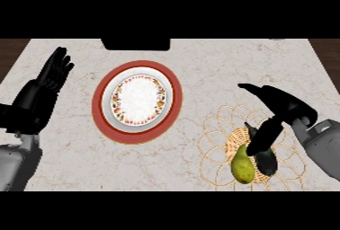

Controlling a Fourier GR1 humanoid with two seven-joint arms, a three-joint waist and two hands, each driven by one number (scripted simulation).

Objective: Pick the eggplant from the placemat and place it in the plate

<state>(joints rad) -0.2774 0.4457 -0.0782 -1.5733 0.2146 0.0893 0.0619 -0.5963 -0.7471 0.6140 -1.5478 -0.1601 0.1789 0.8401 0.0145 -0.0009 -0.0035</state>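
**Operator:** Starting near me: the eggplant [267, 162] is lying at the near right on the woven placemat [216, 155], touching a yellow-green pear-shaped fruit [243, 167] just to its left. I'm bringing my right hand [282, 108] over it; the thumb is pointing down over its upper end, fingers held apart, nothing closed round it yet.

**Observer:** So which step are you calling it?

**Operator:** The reach, I'm judging, with the grasp not made. Next I'm needing to curl fingers and thumb round the eggplant without nudging the fruit, then lift.

**Observer:** And the target?

**Operator:** Farther off and to the left, the plate [170, 95] with the red rim is sitting bare on the marble counter [219, 63], well apart from the placemat. My left hand [41, 87] is resting open at the far left edge, fingers up.
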